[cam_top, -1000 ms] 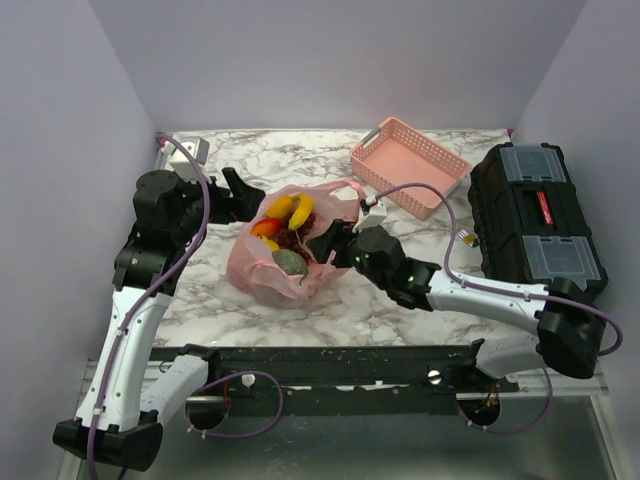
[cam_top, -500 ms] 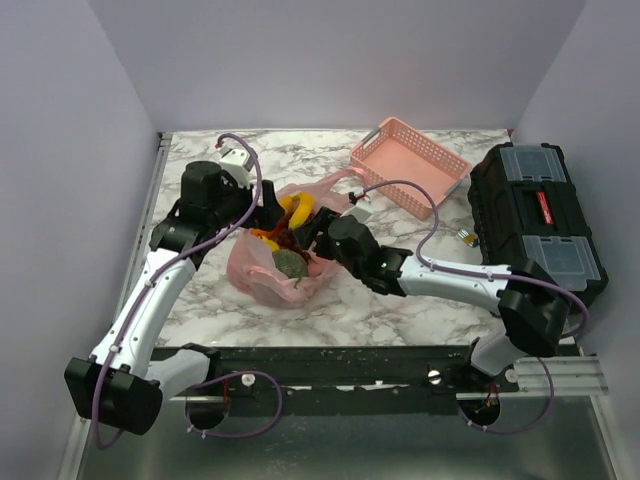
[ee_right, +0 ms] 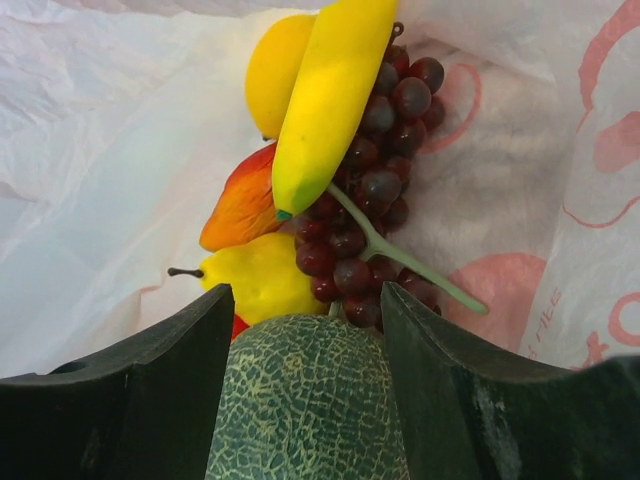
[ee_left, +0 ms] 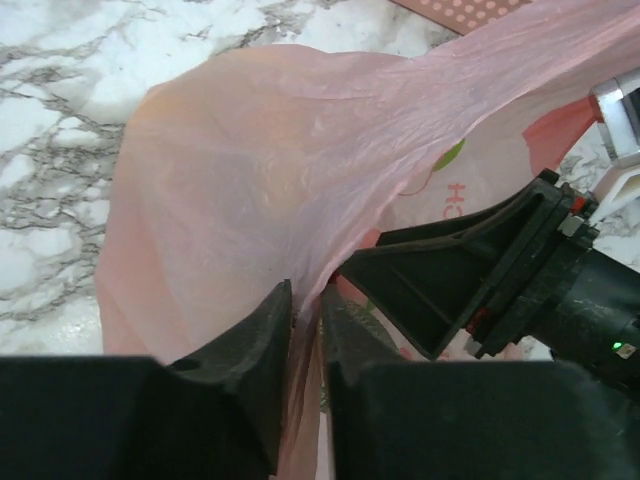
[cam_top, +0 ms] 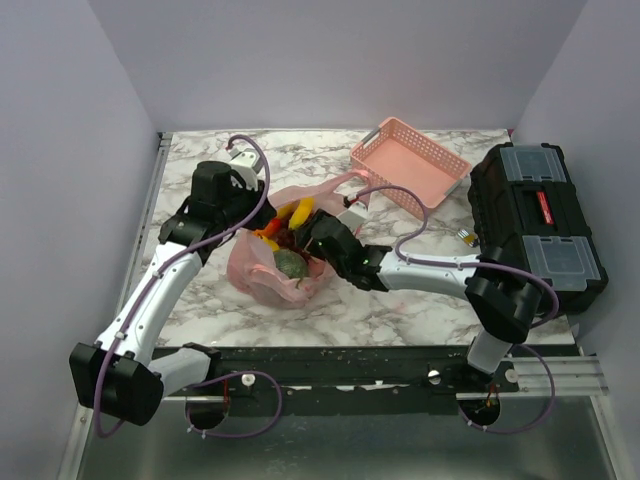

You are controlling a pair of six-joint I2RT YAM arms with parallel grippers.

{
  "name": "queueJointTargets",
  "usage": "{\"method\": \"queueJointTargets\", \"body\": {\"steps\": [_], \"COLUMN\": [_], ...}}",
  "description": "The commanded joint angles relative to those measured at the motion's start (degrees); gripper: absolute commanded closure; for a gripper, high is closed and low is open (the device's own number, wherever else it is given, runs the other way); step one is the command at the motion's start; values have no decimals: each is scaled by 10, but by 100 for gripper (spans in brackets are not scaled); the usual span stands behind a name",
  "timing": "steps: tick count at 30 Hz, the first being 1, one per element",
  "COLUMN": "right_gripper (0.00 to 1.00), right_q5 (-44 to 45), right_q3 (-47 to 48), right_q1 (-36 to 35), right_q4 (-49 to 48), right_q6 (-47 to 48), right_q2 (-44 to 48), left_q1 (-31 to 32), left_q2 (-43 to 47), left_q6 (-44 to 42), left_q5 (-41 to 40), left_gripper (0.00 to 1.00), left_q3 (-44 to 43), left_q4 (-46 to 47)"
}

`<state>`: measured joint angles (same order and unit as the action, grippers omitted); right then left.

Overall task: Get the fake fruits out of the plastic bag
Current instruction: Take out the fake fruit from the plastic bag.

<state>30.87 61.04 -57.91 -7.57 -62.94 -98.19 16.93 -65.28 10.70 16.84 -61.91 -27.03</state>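
The pink plastic bag (cam_top: 258, 278) lies open on the marble table with the fake fruits inside. My left gripper (ee_left: 306, 300) is shut on a fold of the plastic bag (ee_left: 250, 170) at its rim. In the top view the left gripper (cam_top: 263, 214) is at the bag's far left edge. My right gripper (ee_right: 307, 295) reaches into the bag, and its fingers are open above the green melon (ee_right: 310, 400). Beyond it lie a yellow banana (ee_right: 325, 95), dark red grapes (ee_right: 365, 200), a yellow fruit (ee_right: 262, 280) and an orange one (ee_right: 240, 210).
A rigid pink lattice basket (cam_top: 410, 165) sits at the back right of the table. A black toolbox (cam_top: 535, 225) stands along the right edge. The right arm's black finger (ee_left: 450, 270) shows close beside the left gripper.
The left arm swung in from the left to the bag's rim and its jaws closed on the plastic. The right gripper pushed deeper into the bag, over the melon.
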Motion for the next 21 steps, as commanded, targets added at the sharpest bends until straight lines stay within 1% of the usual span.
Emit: {"method": "queueJointTargets", "body": {"steps": [1,3,4,5,6,11,12,13,17,21], "right_gripper": [35,27,22,19,18,19,21,24,32,32], "right_q5": [47,48,51,51,50,61,68,78,100,106], "right_q3": [29,35,38,41,47,76,82,87,91,103], "right_q1": [-1,-1,0,0,1,3,3,2,9,19], "right_q4": [-2,-7,-12,-15,-20,-32,-32,-33,-55,-58], "right_q6": [19,23,23,24,25,35,37,40,53,53], "right_q2": [-21,-31,-39,-46,-52,-90,-96,-101,-116,-135], "left_q1": [11,13,14,14,14,21,22,23,26,27], "left_q2": [-6,-8,-8,-7,-5,7,9,10,9,5], "left_q6": [10,12,15,19,24,37,39,41,47,51], "left_q5": [48,49,57,66,76,87,89,89,95,100], "left_gripper": [91,100,100,100,100,100,100,100,100,100], "left_q3": [-4,-6,-8,-7,-4,9,9,11,13,11], "left_q4": [1,-1,-1,2,9,28,29,31,35,35]}}
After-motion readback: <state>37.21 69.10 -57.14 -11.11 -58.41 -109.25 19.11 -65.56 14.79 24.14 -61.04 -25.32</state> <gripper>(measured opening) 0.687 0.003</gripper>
